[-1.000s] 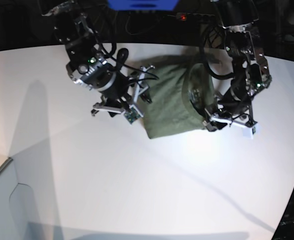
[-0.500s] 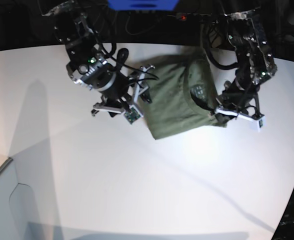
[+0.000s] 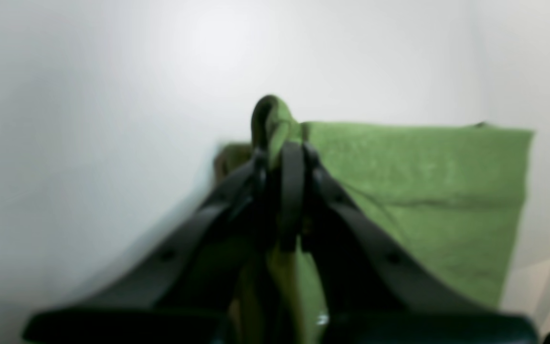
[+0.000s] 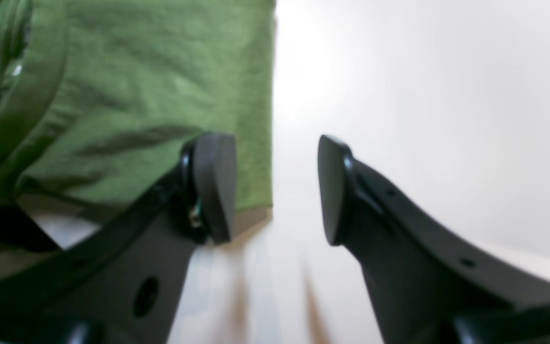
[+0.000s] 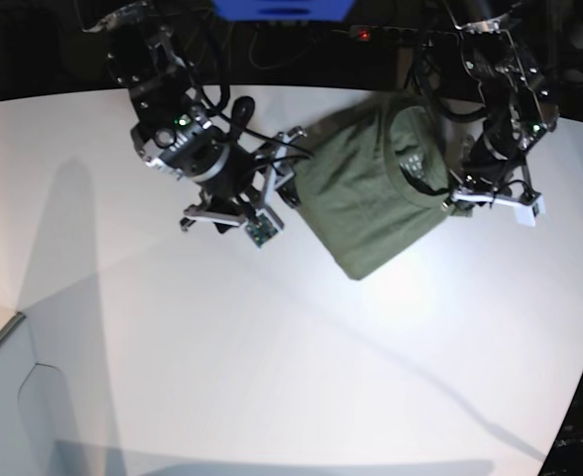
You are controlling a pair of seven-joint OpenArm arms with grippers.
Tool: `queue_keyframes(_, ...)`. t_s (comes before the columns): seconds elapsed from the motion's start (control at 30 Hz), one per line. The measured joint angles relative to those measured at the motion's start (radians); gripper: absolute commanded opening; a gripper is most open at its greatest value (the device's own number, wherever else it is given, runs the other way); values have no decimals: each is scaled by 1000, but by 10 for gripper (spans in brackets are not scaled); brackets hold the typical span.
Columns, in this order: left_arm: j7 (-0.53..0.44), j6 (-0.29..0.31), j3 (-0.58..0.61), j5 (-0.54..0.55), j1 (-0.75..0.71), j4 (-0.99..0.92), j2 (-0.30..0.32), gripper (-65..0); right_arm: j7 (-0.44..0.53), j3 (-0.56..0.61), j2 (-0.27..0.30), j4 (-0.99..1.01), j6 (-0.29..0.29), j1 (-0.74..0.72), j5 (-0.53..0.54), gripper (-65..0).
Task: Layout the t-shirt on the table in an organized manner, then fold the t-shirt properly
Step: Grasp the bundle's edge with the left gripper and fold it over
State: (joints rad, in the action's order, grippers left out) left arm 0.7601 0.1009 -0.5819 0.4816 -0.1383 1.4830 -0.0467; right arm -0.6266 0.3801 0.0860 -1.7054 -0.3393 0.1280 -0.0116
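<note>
1. Shirt (image 5: 371,203) lies folded into a compact block on the table (image 5: 272,377), toward its far side, between my two arms.
2. Its long axis runs diagonally in the base view, one corner pointing toward the near side, the collar at its upper right.
3. My left gripper (image 3: 282,157) is clenched on a bunched fold at the shirt's edge.
4. My right gripper (image 4: 275,188) is released, jaws apart, straddling the shirt's edge.

We see the t-shirt (image 5: 371,203) folded on the table (image 5: 272,377). The left gripper (image 5: 457,198) pinches its edge; the right gripper (image 5: 234,220) hangs beside it.
</note>
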Motion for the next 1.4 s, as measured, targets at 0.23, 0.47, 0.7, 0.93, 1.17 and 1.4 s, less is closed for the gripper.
queue_keyframes(0.23, 3, 0, -4, 2, -21, 2, 0, -417, -2, 3, -1, 0, 0, 0, 0, -369)
queue_keyframes(0.47, 8, -2, -5, -1, -99, 58, -1, -250, 0, 2, -1, 0, 0, -5, 0, -369)
queue_keyframes(0.7, 6, -2, -5, 111, -175, 102, 1, -225, -2, 2, -1, 0, 0, -5, 0, -369)
queue_keyframes(0.93, 6, -3, 0, 265, -249, 101, -6, -226, -2, 2, -1, 0, 0, -5, 0, -369)
queue_keyframes(1.17, -6, -3, 23, 217, -232, 94, -54, -226, -2, 2, 0, 0, 0, -5, 0, -369)
queue_keyframes(1.4, -7, -7, 52, 135, -199, 94, -92, -229, -2, 2, 0, 0, 0, -5, 0, -369)
